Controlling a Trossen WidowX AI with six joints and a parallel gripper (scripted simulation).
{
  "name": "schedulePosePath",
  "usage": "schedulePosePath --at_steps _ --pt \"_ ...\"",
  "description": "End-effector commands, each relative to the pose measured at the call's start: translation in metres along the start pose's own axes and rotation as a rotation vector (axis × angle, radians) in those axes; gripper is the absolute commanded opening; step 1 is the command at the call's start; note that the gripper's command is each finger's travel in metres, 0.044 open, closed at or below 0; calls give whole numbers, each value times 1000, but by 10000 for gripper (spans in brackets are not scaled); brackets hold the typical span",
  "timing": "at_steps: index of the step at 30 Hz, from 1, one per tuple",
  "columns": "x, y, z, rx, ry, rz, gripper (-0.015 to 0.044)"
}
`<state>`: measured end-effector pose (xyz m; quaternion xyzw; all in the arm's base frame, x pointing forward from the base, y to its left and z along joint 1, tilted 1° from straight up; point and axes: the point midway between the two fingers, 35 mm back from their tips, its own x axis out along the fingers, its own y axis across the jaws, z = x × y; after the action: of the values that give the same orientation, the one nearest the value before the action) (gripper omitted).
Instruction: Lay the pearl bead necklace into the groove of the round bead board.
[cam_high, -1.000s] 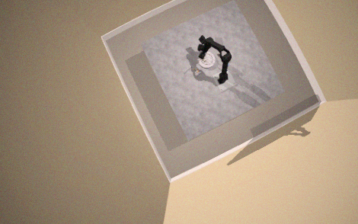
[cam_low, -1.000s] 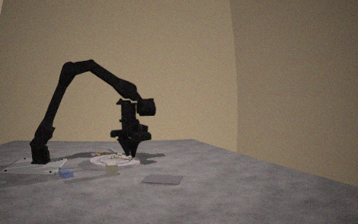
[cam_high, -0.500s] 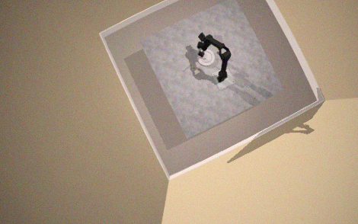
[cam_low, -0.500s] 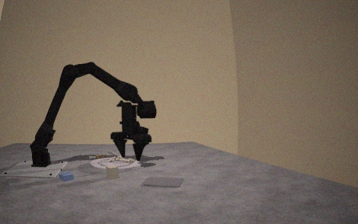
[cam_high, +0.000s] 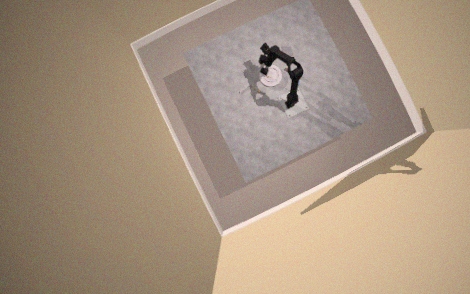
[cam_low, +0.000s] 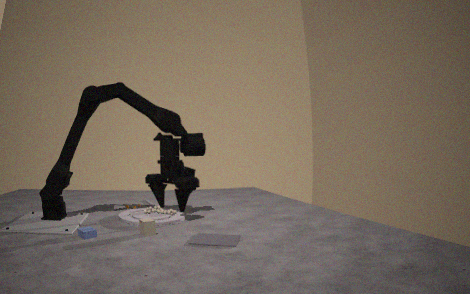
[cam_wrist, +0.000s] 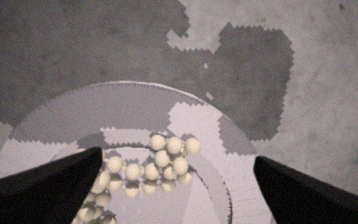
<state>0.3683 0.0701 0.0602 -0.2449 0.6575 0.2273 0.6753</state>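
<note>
The round bead board (cam_high: 275, 80) (cam_low: 131, 216) (cam_wrist: 130, 107) is pale, with a curved groove whose dark edge shows in the wrist view. The pearl necklace (cam_low: 160, 211) (cam_wrist: 151, 171) lies bunched on it, in doubled rows with a small cluster at the upper right, near and partly over the groove's inner edge. More beads lie at the lower left, partly hidden behind the left finger. My gripper (cam_low: 172, 208) (cam_wrist: 179, 159) is wide open and empty, pointing down just above the board, with the bead cluster below and between its fingertips. Whether any beads sit within the groove is unclear.
In the exterior view, a blue block (cam_low: 87, 233) and a beige block (cam_low: 147, 227) stand on the near side of the board. A flat grey square (cam_low: 214, 240) lies to their right. Small orange items (cam_low: 132, 206) lie behind the board. The arm's white base plate (cam_low: 30, 225) is at left.
</note>
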Motion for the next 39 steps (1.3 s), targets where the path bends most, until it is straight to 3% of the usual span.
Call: schedulePosePath --at_steps 1,13,16,25,28,39 --pt "-1 0 0 -3 1 0 440" --pt "-1 0 0 -3 1 0 440" --pt "-4 -1 1 131 1 -1 361" --pt "-27 -7 5 982 0 -1 125" --pt "-30 -8 5 1116 0 -1 120" --pt "-30 -8 5 1116 0 -1 120"
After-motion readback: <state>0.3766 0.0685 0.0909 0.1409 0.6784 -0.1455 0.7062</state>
